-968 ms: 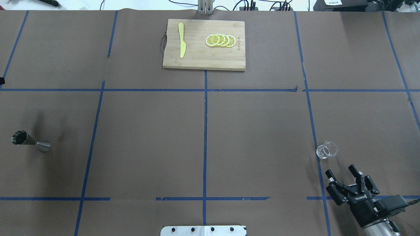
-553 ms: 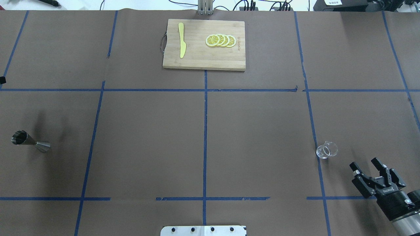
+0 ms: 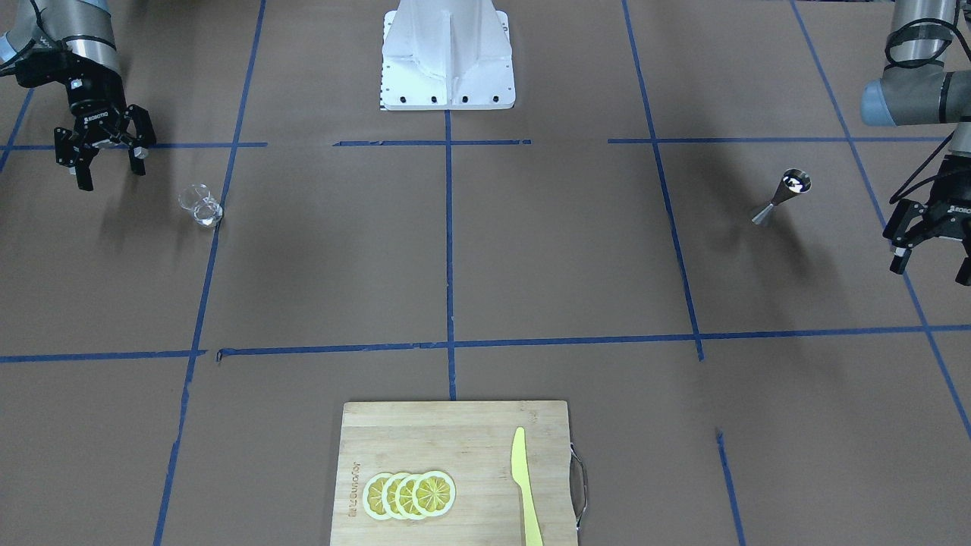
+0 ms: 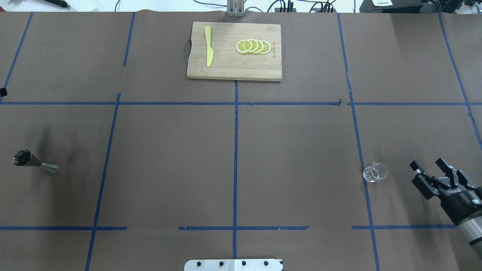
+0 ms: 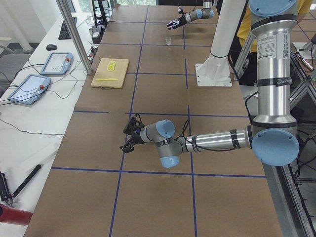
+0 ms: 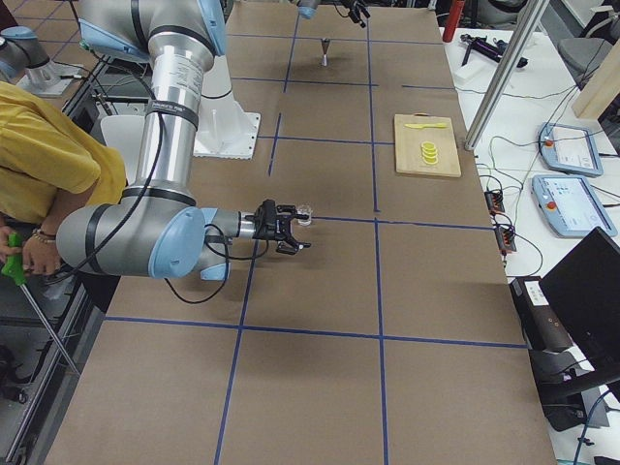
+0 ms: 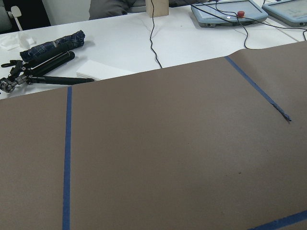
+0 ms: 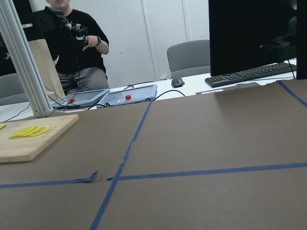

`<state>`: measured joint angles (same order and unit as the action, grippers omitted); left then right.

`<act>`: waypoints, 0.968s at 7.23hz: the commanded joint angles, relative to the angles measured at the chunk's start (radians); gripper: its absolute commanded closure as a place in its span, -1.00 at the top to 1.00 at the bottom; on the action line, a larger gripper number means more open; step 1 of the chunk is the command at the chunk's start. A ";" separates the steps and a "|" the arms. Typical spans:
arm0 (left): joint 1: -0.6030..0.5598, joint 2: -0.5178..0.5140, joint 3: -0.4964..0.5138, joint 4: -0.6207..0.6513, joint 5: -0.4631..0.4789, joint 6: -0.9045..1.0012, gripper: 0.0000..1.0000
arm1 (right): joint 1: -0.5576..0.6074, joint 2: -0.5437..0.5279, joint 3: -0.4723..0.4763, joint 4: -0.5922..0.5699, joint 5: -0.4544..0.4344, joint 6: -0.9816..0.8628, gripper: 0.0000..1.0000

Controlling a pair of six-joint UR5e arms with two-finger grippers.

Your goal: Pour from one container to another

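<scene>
The clear glass tumbler [image 4: 375, 172] [image 3: 200, 205] stands upright on the brown table at the right, beside a blue tape line. Level with it and a short way to its right, my right gripper [image 4: 426, 164] [image 3: 111, 174] hangs open and empty, its fingers pointing away from the robot. Far off at the table's left stands the metal jigger [image 4: 34, 162] [image 3: 781, 197], upright. My left gripper [image 3: 931, 269] hovers open and empty beyond the jigger, near the table's left end. It lies outside the overhead view.
A wooden cutting board [image 4: 233, 66] with lemon slices [image 4: 253, 46] and a yellow knife [image 4: 208, 46] lies at the far centre. The robot's white base [image 3: 447, 61] is at the near centre. A person in yellow [image 6: 44, 160] stands by the robot's side.
My right gripper has swung to the right and forward, from the near side of the tumbler to a spot beside it. It stays open. Tumbler and jigger have not moved.
</scene>
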<state>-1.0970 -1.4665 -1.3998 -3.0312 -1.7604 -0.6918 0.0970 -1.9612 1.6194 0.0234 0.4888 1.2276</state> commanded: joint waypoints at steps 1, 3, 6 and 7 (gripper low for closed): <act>0.000 -0.002 0.002 0.000 -0.001 0.000 1.00 | 0.273 0.051 0.000 -0.025 0.306 -0.133 1.00; 0.000 0.005 0.008 0.006 -0.017 0.008 1.00 | 0.563 0.122 0.004 -0.135 0.657 -0.257 1.00; -0.169 -0.026 0.002 0.255 -0.335 0.163 1.00 | 0.974 0.217 0.002 -0.401 1.227 -0.519 1.00; -0.290 -0.069 -0.004 0.423 -0.463 0.308 1.00 | 1.091 0.249 0.005 -0.545 1.396 -0.651 1.00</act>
<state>-1.2573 -1.4944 -1.3983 -2.7865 -2.0716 -0.5360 1.0260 -1.7506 1.6234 -0.3597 1.6500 0.7312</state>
